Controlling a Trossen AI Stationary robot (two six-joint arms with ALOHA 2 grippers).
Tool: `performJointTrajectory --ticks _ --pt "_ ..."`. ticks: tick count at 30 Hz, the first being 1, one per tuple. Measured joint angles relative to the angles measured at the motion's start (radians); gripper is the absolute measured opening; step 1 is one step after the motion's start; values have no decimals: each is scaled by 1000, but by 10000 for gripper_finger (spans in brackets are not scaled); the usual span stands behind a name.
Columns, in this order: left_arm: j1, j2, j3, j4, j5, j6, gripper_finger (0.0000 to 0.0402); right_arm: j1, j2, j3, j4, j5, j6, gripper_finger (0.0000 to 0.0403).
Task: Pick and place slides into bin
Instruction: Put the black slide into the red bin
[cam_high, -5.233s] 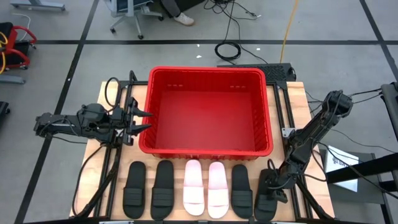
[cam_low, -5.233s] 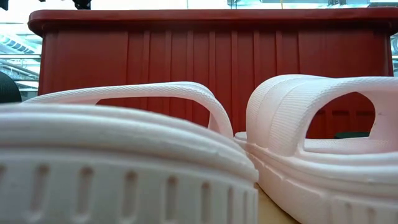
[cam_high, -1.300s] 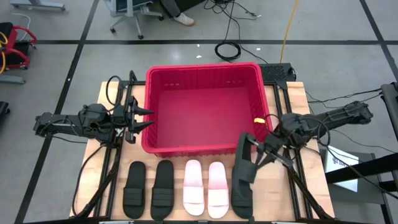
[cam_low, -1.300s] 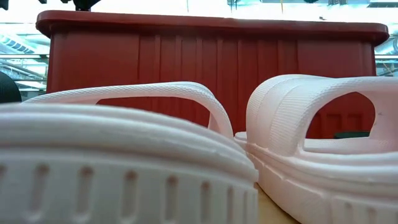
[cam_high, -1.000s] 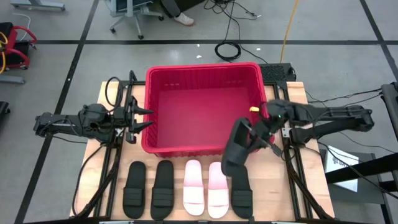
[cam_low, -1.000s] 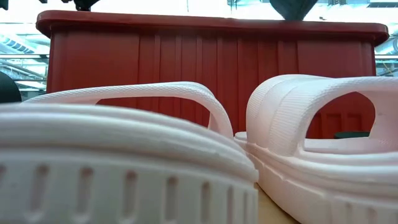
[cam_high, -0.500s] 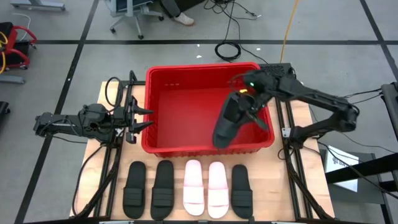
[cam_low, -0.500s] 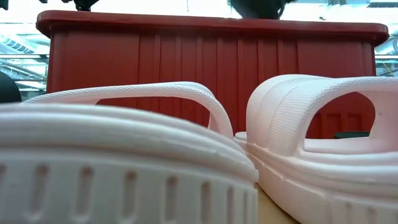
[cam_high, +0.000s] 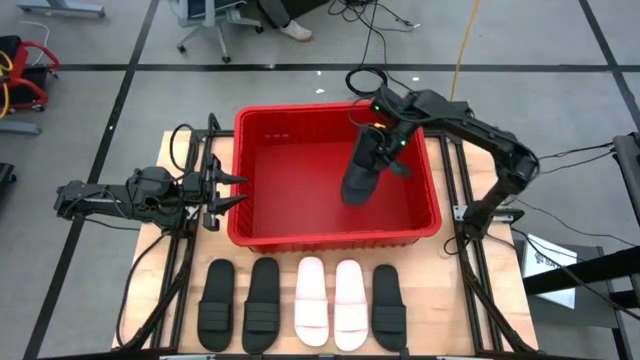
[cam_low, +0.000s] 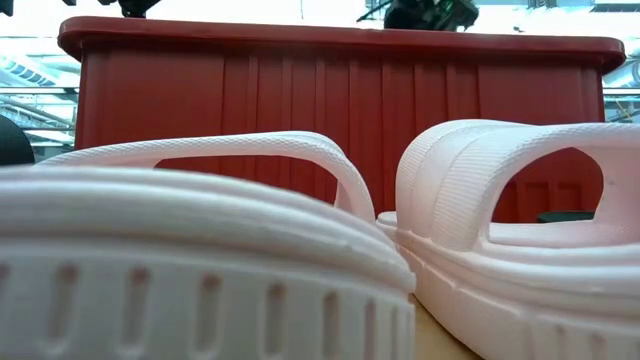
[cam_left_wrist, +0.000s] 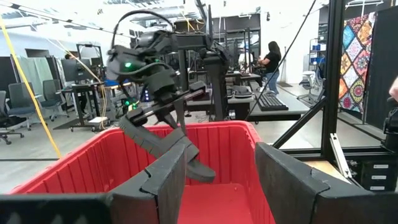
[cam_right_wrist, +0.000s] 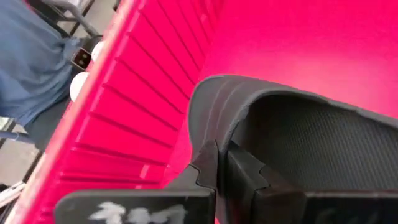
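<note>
The red bin (cam_high: 260, 225) stands mid-table. Over the far right part of its inside hangs a black slide (cam_high: 360, 172), with my right gripper (cam_high: 386, 138) shut on it; the left wrist view shows this slide (cam_left_wrist: 163, 144) tilted above the bin's floor. Along the table's near edge several slides lie sole-down in a row: two black (cam_high: 215, 305) (cam_high: 263, 305), two pale pink-white (cam_high: 311, 300) (cam_high: 350, 300), one black (cam_high: 388, 300). My left gripper (cam_high: 230, 192) waits open just outside the bin's left wall. My right gripper pinches the slide's ribbed strap at its edge (cam_right_wrist: 212, 127) between its two shut fingers (cam_right_wrist: 239, 171). The fingers slant down from the table's far right side. The slide hangs tilted below them, its lower end (cam_left_wrist: 200, 172) clear of the bin's floor.
The two pink-white slides (cam_low: 500, 200) fill the low view, with the bin's near wall (cam_low: 330, 90) behind them. Black frame rails (cam_high: 455, 190) run along both sides of the bin. Bare wood shows to the right of the slide row (cam_high: 450, 300).
My right gripper, still shut on the black slide, has risen from the right end of the slide row and swung toward the table's far edge. The slide has crossed the rim and now hangs over the bin's far right interior.
</note>
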Motion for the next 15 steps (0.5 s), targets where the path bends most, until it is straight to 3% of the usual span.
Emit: performJointTrajectory --ticks 6,9,15 --pt "0 0 0 -2 0 29 198 2 117 92 -88 0 -63 3" --pt "0 0 0 -2 0 49 198 10 166 101 -104 52 -76 3" --pt "0 0 0 -1 0 65 198 11 244 102 -105 47 -104 3"
